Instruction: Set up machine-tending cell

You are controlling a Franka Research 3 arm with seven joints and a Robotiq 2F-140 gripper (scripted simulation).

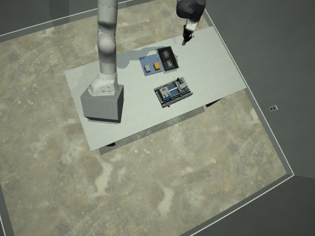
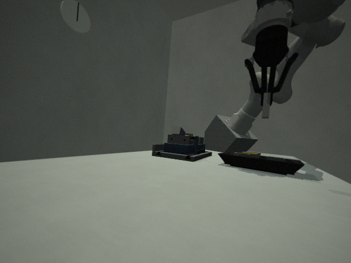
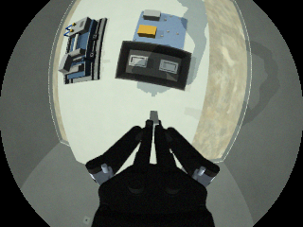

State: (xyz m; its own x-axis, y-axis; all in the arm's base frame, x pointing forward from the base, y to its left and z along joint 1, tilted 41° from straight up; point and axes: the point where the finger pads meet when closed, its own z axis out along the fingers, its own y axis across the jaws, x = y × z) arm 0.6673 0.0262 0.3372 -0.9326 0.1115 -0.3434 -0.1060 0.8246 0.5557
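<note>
My gripper [image 1: 183, 43] hangs high above the far right part of the table, beyond the tray. Its fingers are shut on a grey aluminium blank in the exterior view [image 2: 266, 112] and in the wrist view [image 3: 151, 116]. The blue infeed plate [image 1: 150, 65] holds one grey aluminium blank [image 1: 147, 67] and one brass blank [image 1: 156, 66], both lying flat. The black outfeed tray [image 1: 167, 58] holds two finished parts [image 1: 166, 53] [image 1: 170, 63], pocket up. The vise [image 1: 173, 91] stands open nearer the front edge; I cannot tell what lies in its gap.
The arm's grey base block [image 1: 103, 103] stands at the table's left end. The vise's hoses [image 1: 166, 97] stick out on its front left end. The tray [image 2: 260, 163] and the vise [image 2: 181, 148] are the only raised things near the gripper.
</note>
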